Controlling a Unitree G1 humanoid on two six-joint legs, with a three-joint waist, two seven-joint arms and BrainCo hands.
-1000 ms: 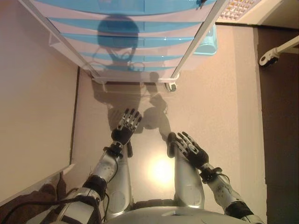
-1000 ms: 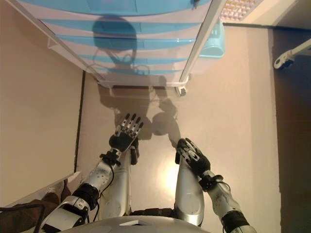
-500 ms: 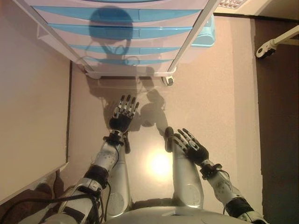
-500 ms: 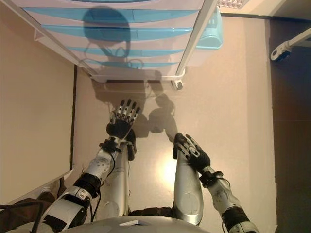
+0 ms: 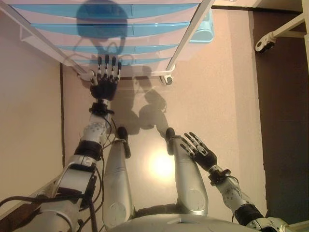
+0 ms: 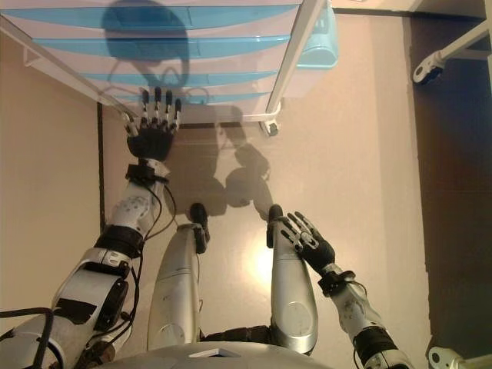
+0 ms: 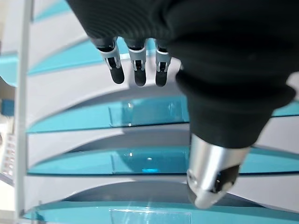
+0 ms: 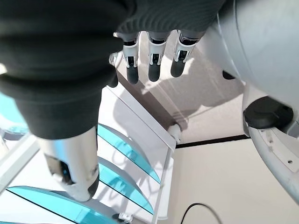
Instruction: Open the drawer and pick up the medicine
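Left eye view: a drawer cabinet point(image 5: 111, 34) with translucent blue drawer fronts point(image 5: 106, 28) runs off the top edge, so its upper part is cut off. All visible drawers are closed, and no medicine can be made out. At upper left, the left hand point(image 5: 105, 83) reaches toward the drawer fronts, fingers straight and apart; whether it touches is unclear. At lower right, the right hand point(image 5: 200, 151) hangs with fingers loosely spread, holding nothing.

One white drawer cabinet point(image 5: 193, 29) on castors with four translucent blue drawer fronts point(image 5: 111, 29) in view, one pale blue bin point(image 5: 205, 31) beside it, two robot hands.
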